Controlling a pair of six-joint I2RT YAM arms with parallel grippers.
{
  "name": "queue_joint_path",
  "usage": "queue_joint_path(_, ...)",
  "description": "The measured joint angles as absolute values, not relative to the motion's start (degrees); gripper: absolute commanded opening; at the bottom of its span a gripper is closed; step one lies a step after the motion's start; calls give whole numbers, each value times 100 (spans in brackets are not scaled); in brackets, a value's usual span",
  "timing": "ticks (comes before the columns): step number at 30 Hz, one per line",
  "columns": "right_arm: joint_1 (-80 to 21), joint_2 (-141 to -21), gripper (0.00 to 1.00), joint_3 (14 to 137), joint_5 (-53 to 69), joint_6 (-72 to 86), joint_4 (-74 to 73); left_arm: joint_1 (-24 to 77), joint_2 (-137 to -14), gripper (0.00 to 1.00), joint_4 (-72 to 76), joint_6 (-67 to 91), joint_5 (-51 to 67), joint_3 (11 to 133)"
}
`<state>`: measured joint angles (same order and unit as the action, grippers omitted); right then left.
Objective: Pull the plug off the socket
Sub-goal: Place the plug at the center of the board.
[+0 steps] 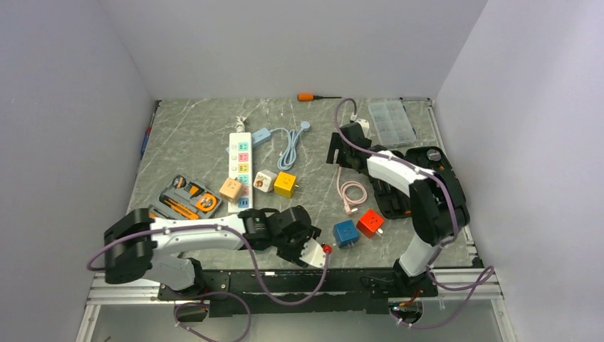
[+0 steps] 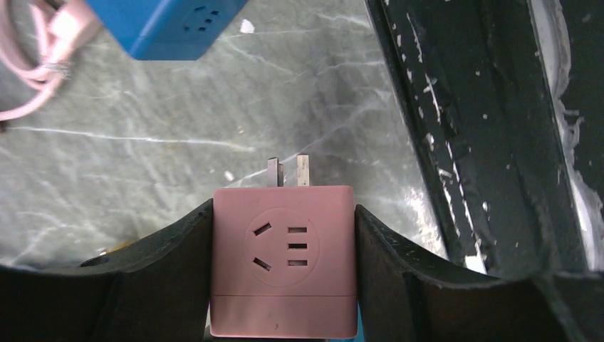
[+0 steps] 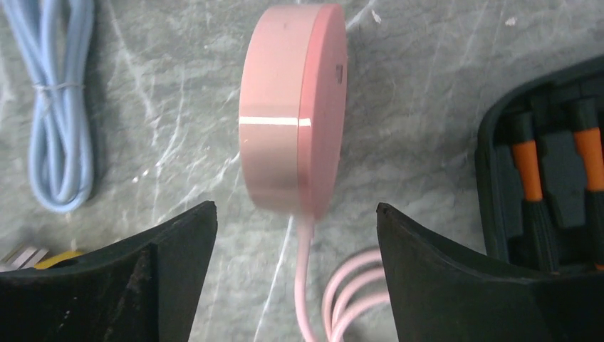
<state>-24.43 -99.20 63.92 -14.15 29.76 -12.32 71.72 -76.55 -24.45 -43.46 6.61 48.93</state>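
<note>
Slipping is the main risk: the left claw [image 2: 283, 214] pinches the plug [image 2: 283, 285] by two smooth, glossy pink plastic sides, so a jolt or a loosened grip could drop it beside the black rail [image 2: 463, 142] at the near edge, or knock its two bare metal prongs [image 2: 303, 169] against the hard, marbled worktop [image 2: 142, 157]. The plug is a round-cornered cube, well apart from the socket [image 1: 241, 165], a long white strip lying farther off to the left. The right claw [image 3: 295, 214] sits spread around a flat, round pink disc [image 3: 292, 107], not touching it.
</note>
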Motion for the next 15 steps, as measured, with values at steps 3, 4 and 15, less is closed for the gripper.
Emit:
queue_joint_path(3,-2438,-9369,90,6049,-1308,3072,-1192,7172,-8138,0,-2198,-4069,738,4925)
queue_joint_path(4,-2438,-9166,91,5953,-1293,3103,-1188,7172,-8298,0,-2078,-3979,760,4928)
queue_joint_path(15,-2421,-8073,100,5284,-1160,3148,-985,7172,-9030,66,-1216,-3531,775,5236)
